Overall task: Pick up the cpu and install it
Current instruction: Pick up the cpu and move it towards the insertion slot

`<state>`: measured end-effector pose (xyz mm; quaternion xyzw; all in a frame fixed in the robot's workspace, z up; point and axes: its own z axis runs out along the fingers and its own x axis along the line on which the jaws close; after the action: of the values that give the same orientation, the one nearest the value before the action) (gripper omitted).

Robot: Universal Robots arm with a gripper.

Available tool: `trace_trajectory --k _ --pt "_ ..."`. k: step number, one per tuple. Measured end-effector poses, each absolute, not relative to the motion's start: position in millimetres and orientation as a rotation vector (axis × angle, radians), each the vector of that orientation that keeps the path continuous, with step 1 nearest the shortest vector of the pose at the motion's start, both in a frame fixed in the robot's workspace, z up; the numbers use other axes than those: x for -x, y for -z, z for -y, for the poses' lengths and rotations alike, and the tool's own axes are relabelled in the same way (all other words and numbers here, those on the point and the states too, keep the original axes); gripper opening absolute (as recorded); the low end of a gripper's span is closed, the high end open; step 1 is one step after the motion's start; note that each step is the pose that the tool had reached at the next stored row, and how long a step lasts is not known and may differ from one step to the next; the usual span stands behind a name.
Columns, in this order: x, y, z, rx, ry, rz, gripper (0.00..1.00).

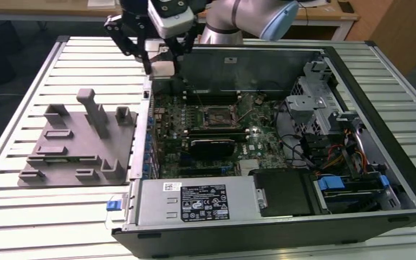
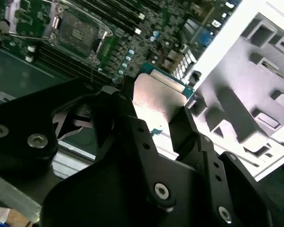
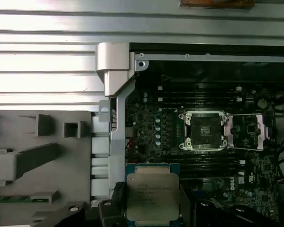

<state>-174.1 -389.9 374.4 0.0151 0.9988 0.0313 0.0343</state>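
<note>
Yeah so the cpu (image 3: 154,196) is clamped by its edges in the pincer (image 2: 153,109), held flat above a corner of the case (image 1: 266,65), probably for square seating. The open socket (image 1: 219,115) is found around 5 o'clock from it, exterior view.

The silvery, green-rimmed square cpu (image 3: 153,194) hangs face up, clamped between the jaws.

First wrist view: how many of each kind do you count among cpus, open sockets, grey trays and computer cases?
cpu: 1
open socket: 1
grey tray: 1
computer case: 1
Total: 4
</note>
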Motion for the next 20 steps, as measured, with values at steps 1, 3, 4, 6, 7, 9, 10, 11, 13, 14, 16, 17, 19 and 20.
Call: trace_trajectory --k 1,3,4,6,7,9,10,11,13,14,16,17,19,20 --pt "170 -374 390 -0.046 -0.096 -3.072 0.54" --pt "161 -373 390 -0.047 -0.096 -3.073 0.54" --pt "157 -372 389 -0.047 -0.096 -3.073 0.54" --pt "150 -370 389 -0.047 -0.096 -3.074 0.54" --pt "146 -369 389 -0.047 -0.096 -3.075 0.54" --pt "139 -367 389 -0.047 -0.096 -3.076 0.54" --pt "136 -365 389 -0.047 -0.096 -3.076 0.54" --pt "134 -364 389 -0.047 -0.096 -3.076 0.54" --pt "128 -361 389 -0.047 -0.096 -3.077 0.54" --pt "125 -360 389 -0.047 -0.096 -3.078 0.54" --pt "120 -356 388 -0.047 -0.096 -3.079 0.54" --pt "117 -354 388 -0.047 -0.096 -3.079 0.54" --pt "115 -351 388 -0.047 -0.096 -3.080 0.54" --pt "113 -349 388 -0.047 -0.096 -3.080 0.54"
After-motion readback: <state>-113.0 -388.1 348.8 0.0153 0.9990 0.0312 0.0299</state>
